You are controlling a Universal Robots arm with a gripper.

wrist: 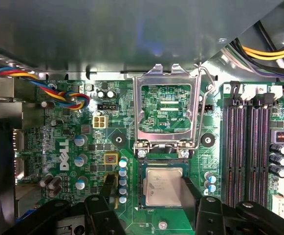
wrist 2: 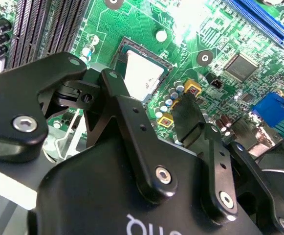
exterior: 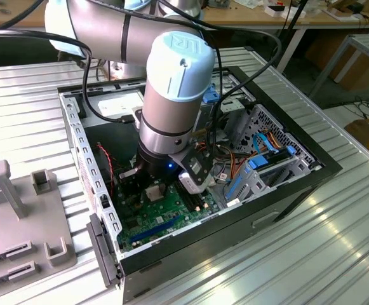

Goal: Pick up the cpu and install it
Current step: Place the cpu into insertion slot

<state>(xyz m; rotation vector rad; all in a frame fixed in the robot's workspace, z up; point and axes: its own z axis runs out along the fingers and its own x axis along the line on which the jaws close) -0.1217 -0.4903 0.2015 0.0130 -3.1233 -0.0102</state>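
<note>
1. In the exterior view, an open computer case (exterior: 286,184) lies on its side on the ribbed metal table (exterior: 336,254), about mid-table. A grey fixture (exterior: 19,222) sits by the table's edge on the exterior view's left. The arm (exterior: 171,82) reaches down into the case, and the jaws are low over the green motherboard (exterior: 165,222).

2. In the second wrist view, the jaws stand open and grip nothing. The cpu (wrist 2: 142,73) shows between them, lying flat in its socket (wrist 2: 120,49) with its dull metal top up. Long black memory slots (wrist 2: 44,24) run along one edge of the board. A blue slot (wrist 2: 264,19) runs near the opposite corner. Fine white print is scattered over the board and is too small to make out.

3. In the first wrist view, the cpu (wrist: 162,186) sits square inside the socket. One side of the jaws overlaps its edge and the other stands apart from it. Its top carries faint engraved text that cannot be read. The silver socket frame (wrist: 166,73) is hinged open beside it, with its wire lever (wrist: 200,112) raised. Large white lettering (wrist: 61,154) is printed on the board near a bundle of coloured wires (wrist: 58,93). The memory slots (wrist: 247,152) lie just past the socket.
</note>
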